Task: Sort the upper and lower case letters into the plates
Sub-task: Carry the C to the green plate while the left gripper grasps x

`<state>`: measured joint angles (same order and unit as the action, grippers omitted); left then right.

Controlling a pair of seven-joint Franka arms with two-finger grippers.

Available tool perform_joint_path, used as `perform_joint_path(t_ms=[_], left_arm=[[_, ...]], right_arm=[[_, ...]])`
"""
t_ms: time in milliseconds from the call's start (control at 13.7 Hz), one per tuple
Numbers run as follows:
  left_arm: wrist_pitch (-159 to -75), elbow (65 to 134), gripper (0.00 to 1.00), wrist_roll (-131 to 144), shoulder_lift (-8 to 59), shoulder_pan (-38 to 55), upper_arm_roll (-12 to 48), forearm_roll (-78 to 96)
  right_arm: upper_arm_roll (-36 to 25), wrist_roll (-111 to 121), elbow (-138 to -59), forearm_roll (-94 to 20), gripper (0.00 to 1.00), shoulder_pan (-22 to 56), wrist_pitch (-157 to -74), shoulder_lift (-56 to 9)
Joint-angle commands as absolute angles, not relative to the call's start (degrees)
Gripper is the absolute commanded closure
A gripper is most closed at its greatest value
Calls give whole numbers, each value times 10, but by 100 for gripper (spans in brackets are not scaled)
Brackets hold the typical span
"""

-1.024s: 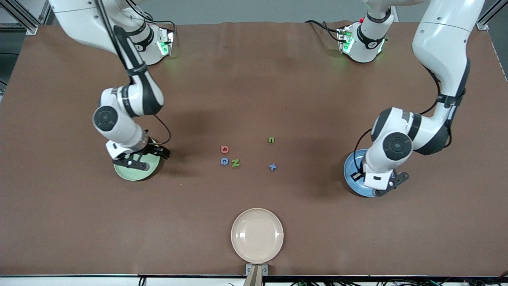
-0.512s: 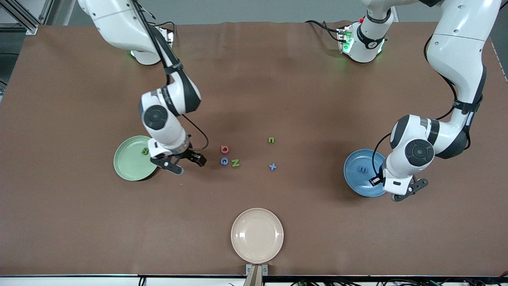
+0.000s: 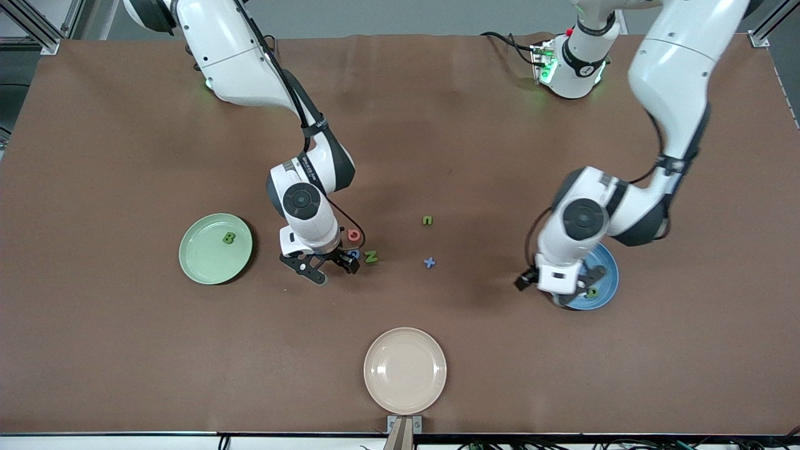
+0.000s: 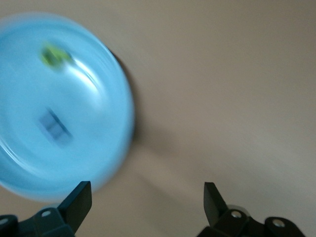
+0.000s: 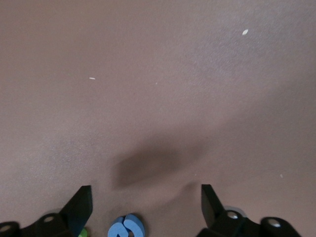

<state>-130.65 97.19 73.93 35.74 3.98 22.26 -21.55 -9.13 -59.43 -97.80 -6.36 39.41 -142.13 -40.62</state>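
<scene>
— Where was the cream plate (image 3: 405, 370)?

— Right at the edge of the table (image 3: 125, 350) nearest the front camera, midway along it. I took my bearings from it. The green plate (image 3: 206, 262) lay farther from the camera than it, toward the right arm's end, with a green letter (image 3: 229, 237) in it. The blue plate (image 3: 605, 287) lay toward the left arm's end, holding a green letter (image 3: 591, 292) and a blue one (image 4: 53, 127).

— And the claws?

— The right gripper (image 3: 325, 267) hung over the little bunch of loose letters, its fingers (image 5: 81, 205) spread wide, with nothing between them; a blue letter (image 5: 126, 227) lay on the table under the gap, a red one (image 3: 354, 235) and a green N (image 3: 371, 256) close by. The left gripper (image 3: 553, 289) was over the blue plate's edge, fingers (image 4: 79, 200) wide apart and empty too.

— Any room to move?

— Plenty. Bare brown table lay all around the cream plate. A small green letter (image 3: 427, 220) and a blue cross (image 3: 429, 263) sat apart, between the bunch and the blue plate.
</scene>
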Motion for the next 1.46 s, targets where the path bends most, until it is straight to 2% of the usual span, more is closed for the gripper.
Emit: perform_joint_path(t_ms=[0,220,439,585,732,878,1024,1171,1244,1317,1390], left_arm=[[-1292,876,0,836,424,111,217,-158],[-1292,830,0,887,465,156,216,-139],[-1292,796,0,897,503,193,214,-140],[-1293,787,1,901,511,227,191,-138],[-1293,777,9,911,520,258,170,-138],[-1293,778,22,911,524,259,164,-138],[-1293,776,25,911,533,264,163,-140],[-1293,776,30,911,534,274,153,-141],[-1293,777,38,909,534,274,153,-141],[-1293,777,45,907,535,274,152,-141],[-1293,776,53,907,535,273,152,-141]], right_arm=[[-97,-622,-971,-64,18,410,-1413,-412],[-96,-629,-970,-64,32,418,-1414,-420],[-93,-633,-970,-66,34,424,-1414,-423],[-84,-643,-970,-67,35,424,-1415,-423],[-83,-643,-970,-67,39,425,-1414,-423],[-83,-643,-970,-67,49,425,-1414,-423],[-83,-643,-970,-67,63,425,-1414,-423],[-79,-643,-971,-68,82,425,-1414,-422],[-79,-643,-971,-70,95,425,-1413,-421],[-79,-641,-971,-75,100,424,-1413,-419],[-79,-637,-970,-75,100,418,-1408,-417]])
